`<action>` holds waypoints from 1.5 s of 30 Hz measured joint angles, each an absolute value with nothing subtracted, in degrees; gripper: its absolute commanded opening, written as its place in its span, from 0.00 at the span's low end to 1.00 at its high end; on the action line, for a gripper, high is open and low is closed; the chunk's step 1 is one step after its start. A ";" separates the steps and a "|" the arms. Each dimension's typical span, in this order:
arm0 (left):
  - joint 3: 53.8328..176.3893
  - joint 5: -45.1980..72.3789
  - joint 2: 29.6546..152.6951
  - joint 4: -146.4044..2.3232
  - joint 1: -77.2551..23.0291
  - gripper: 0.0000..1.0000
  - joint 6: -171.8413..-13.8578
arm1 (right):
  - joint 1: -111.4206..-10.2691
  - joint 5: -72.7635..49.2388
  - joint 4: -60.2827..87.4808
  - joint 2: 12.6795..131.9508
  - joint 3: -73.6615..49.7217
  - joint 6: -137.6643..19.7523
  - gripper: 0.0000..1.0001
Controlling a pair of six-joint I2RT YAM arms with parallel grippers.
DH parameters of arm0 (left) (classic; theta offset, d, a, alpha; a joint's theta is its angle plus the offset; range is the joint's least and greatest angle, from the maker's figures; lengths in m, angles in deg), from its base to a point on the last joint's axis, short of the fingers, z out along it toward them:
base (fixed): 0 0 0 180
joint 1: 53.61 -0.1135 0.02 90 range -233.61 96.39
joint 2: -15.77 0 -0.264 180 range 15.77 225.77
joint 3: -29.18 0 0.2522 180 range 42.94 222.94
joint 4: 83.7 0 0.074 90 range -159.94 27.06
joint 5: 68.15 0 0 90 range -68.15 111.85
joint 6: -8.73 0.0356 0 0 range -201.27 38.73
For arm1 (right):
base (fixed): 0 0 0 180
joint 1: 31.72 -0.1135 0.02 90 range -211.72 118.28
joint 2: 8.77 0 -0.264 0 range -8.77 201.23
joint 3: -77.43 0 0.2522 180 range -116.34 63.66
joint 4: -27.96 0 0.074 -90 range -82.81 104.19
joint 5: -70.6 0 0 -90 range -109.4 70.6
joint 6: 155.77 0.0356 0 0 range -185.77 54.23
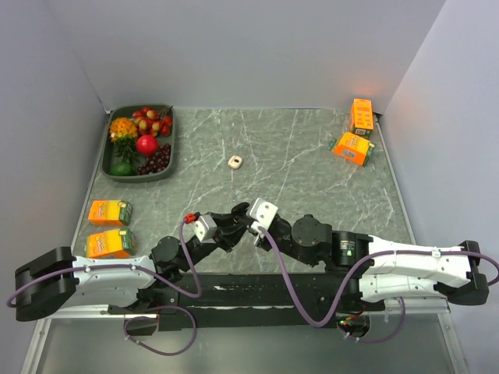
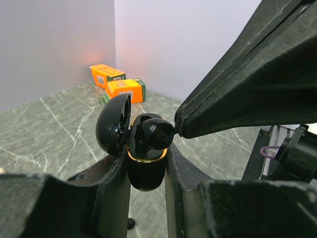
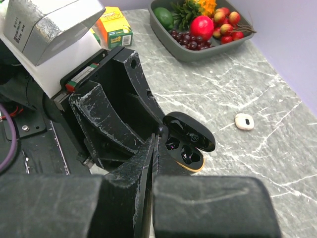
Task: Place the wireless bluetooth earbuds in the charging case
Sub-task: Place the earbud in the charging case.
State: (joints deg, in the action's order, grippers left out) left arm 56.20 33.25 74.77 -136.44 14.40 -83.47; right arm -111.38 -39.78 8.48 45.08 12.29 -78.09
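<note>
Left hand (image 2: 146,168) clamps open charging case (image 3: 190,141) upright; right hand (image 3: 156,141), closed, touches earbud (image 2: 153,134).

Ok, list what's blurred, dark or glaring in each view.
Top external: even, soft light, sharp throughout, orange glow on the wall above the rear orange carton. Left wrist: charging case sharp, the left end effector's fingers blurred in the foreground. Right wrist: tray crisp, the right end effector's fingers dark and blurred.

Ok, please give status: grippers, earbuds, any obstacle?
Left gripper shut on open charging case. Right gripper shut, tip at earbud in case mouth. Nothing else near the case.
</note>
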 measured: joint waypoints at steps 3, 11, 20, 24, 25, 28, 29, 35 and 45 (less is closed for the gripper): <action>56.20 33.25 74.68 -136.37 14.37 0.01 -83.47 | -111.00 -39.28 8.48 45.17 12.29 -77.72 0.00; 56.20 33.58 73.42 -134.88 14.05 0.01 -83.66 | -108.75 -38.87 8.37 45.49 12.29 -76.91 0.00; 56.20 33.05 72.59 -134.78 14.09 0.01 -83.69 | -107.05 -39.68 7.65 46.00 12.29 -76.03 0.00; 56.20 33.14 72.48 -134.78 14.09 0.01 -83.66 | -107.05 -40.42 7.23 44.99 12.29 -75.64 0.07; 56.20 33.23 72.43 -134.80 14.09 0.01 -83.66 | -107.05 -40.94 7.12 44.47 12.29 -75.60 0.16; 56.20 34.06 72.21 -134.67 14.09 0.01 -83.64 | -106.70 -44.09 7.08 41.60 12.31 -75.05 0.35; 56.20 34.47 72.17 -134.67 14.09 0.01 -83.64 | -106.30 -44.90 7.10 40.82 12.38 -74.57 0.38; 53.62 38.41 69.42 -134.45 14.11 0.01 -83.71 | -98.24 -46.93 5.27 36.73 16.99 -66.02 0.48; 49.62 45.16 57.29 -126.12 14.11 0.01 -85.74 | -92.64 -39.78 3.39 45.14 28.64 -51.97 0.54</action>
